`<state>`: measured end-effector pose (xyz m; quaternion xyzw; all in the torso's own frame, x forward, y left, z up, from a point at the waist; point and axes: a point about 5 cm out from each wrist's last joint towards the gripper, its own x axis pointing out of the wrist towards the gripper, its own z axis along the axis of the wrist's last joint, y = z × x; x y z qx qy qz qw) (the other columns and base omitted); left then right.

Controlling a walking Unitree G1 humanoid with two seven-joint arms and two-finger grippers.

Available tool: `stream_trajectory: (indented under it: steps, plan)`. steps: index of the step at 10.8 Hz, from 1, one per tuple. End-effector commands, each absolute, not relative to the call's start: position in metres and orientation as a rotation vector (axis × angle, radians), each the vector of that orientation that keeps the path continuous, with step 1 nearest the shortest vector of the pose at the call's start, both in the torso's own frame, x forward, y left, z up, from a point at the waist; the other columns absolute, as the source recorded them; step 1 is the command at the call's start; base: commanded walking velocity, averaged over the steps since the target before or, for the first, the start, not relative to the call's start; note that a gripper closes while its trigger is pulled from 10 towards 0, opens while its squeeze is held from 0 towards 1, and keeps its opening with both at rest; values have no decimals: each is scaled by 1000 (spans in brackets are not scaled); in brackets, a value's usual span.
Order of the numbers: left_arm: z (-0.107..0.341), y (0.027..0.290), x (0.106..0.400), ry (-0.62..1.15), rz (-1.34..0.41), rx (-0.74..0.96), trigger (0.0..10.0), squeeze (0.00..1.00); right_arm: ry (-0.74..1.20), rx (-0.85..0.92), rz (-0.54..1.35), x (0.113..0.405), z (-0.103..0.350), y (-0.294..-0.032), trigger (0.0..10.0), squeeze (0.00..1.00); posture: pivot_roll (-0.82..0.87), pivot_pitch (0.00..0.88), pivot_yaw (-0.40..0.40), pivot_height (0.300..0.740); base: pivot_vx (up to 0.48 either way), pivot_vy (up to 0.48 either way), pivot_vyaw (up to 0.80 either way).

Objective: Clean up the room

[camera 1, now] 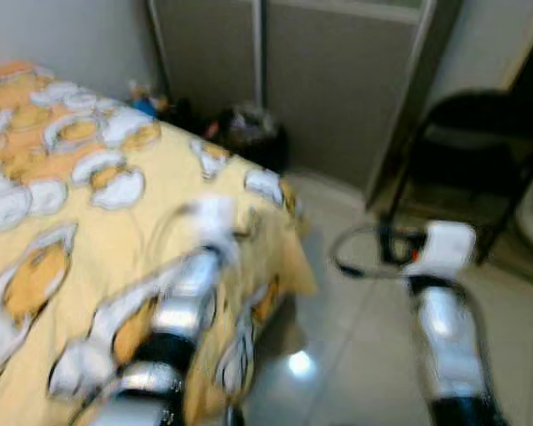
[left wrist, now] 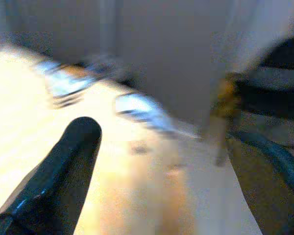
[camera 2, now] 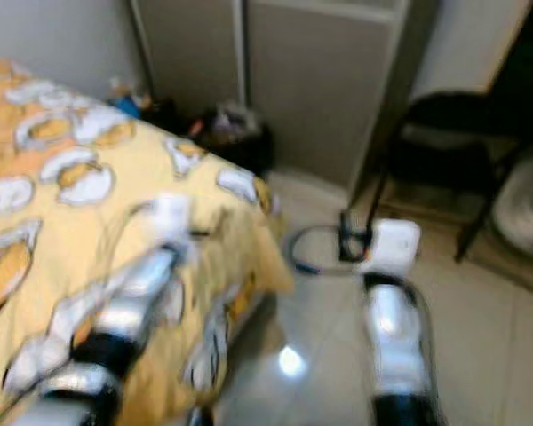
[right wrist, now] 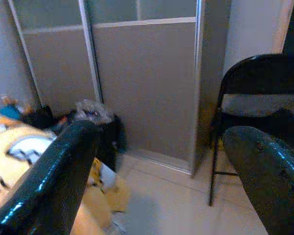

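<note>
right tool (right wrist: 157, 161) open, empty | bin (right wrist: 105, 134) full by bed (camera 1: 62, 231)

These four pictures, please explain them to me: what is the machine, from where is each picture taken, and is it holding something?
The machine is a humanoid robot standing in a bedroom. The two wide, blurred pictures come from the two eyes of a camera on its head, looking down over its silver arms. The left arm reaches over the bed, which has a yellow cover printed with white and orange cartoon shapes. The right arm is above the tiled floor.

The other two pictures come from cameras on the wrists, looking along each gripper's black fingers. The right gripper is open and holds nothing; past it stand a grey sliding door, a black folding chair and a dark bin with a bag. The left gripper hovers over the bed cover, also holding nothing that I can see.
</note>
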<state>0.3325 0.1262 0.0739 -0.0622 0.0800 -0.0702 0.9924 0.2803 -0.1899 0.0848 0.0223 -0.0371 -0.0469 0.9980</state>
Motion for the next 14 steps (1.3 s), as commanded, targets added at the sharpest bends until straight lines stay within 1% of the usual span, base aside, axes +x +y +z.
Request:
stream_trajectory:
  steps: [1,3,4,5,7,11,12,13,14]
  plan:
    - [77,121,335,153,-126,-159,10000,0,-90,60,-166,277,87,-209,10000,0,-30,0,31,700,480,0,0]
    - [78,120,335,144,-129,-158,10000,0,-53,25,-170,271,76,-215,10000,0,-28,0,25,700,480,0,0]
    - [79,117,334,123,-162,-125,10000,0,-27,11,-174,270,73,-216,10000,0,-28,0,24,700,480,0,-788]
    - [81,111,332,83,-212,-19,10000,0,-13,18,-163,271,72,-215,10000,0,-28,0,25,700,0,0,-750]
    - [84,104,332,64,-237,16,10000,0,-26,15,-171,273,74,-216,10000,0,-29,0,26,700,0,0,-753]
    - [84,102,330,50,-248,31,10000,0,-16,-8,-178,270,71,-217,10000,0,-32,0,25,700,0,0,-756]
    - [83,100,329,59,-255,-18,10000,0,-56,-16,-183,270,76,-218,10000,0,-33,0,22,700,0,0,-788]
    - [82,102,329,74,-226,-54,10000,0,-61,-22,-177,270,78,-217,10000,0,-34,0,22,700,472,0,0]
    - [82,102,330,75,-225,-47,10000,0,-69,-31,-163,272,80,-214,10000,0,-37,0,23,700,472,0,0]
